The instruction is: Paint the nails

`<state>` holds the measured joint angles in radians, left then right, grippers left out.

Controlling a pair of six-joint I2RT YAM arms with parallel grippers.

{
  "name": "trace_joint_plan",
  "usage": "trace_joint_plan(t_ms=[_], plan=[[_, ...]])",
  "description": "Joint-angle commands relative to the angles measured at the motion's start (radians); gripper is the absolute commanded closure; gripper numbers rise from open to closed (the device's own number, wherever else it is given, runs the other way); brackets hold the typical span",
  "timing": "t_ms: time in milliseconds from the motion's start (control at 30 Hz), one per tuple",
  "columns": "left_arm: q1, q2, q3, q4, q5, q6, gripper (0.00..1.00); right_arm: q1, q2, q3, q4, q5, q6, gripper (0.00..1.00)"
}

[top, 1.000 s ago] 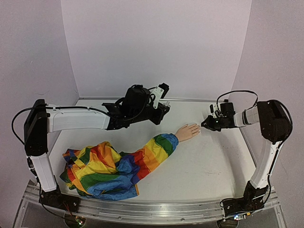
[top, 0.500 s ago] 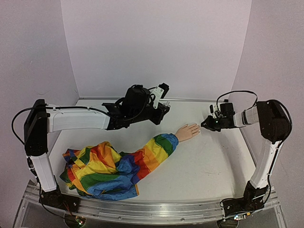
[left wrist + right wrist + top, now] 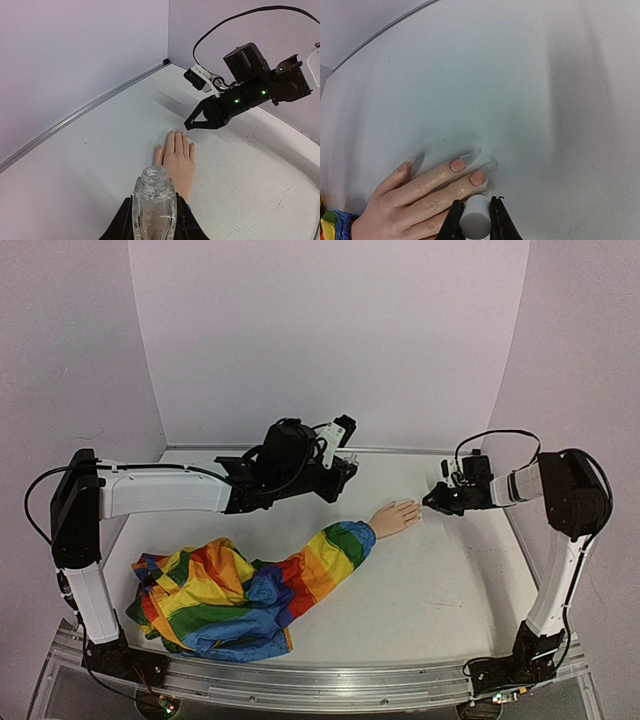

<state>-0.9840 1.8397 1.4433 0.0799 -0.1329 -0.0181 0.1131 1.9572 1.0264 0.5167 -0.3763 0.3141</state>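
A pale peach mannequin hand point(image 3: 396, 517) lies flat on the white table, ending a rainbow-striped sleeve point(image 3: 330, 552). Its nails point(image 3: 457, 165) show in the right wrist view, dull pink. My right gripper point(image 3: 432, 501) is shut on a small grey cylinder, the brush cap point(image 3: 474, 220), held right over the fingertips; the nail beneath it is hidden. My left gripper point(image 3: 345, 462) is shut on a small clear bottle point(image 3: 154, 205), held above the table behind the hand point(image 3: 177, 160). The right gripper also shows in the left wrist view point(image 3: 192, 124), just beyond the fingertips.
The rainbow garment point(image 3: 210, 595) is bunched at the near left. Lilac walls close the table at the back and both sides. A raised metal rim point(image 3: 320, 678) runs along the near edge.
My right gripper has edged slightly left towards the fingertips. The left arm and the hand have not moved.
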Motion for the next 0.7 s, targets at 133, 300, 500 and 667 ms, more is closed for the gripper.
trace_joint_plan(t_ms=[133, 300, 500, 667], plan=[[-0.004, -0.057, 0.014, 0.058, -0.003, 0.01, 1.0, 0.004, 0.017, 0.049, -0.007, 0.023, 0.003, 1.0], [-0.003, -0.057, 0.014, 0.057, -0.004, 0.012, 1.0, 0.004, 0.017, 0.053, -0.014, 0.04, 0.002, 1.0], [-0.003, -0.056, 0.014, 0.057, -0.005, 0.013, 1.0, 0.004, 0.026, 0.065, -0.02, 0.048, 0.002, 1.0], [-0.003, -0.056, 0.015, 0.057, -0.005, 0.015, 1.0, 0.005, 0.029, 0.077, -0.029, 0.059, -0.003, 1.0]])
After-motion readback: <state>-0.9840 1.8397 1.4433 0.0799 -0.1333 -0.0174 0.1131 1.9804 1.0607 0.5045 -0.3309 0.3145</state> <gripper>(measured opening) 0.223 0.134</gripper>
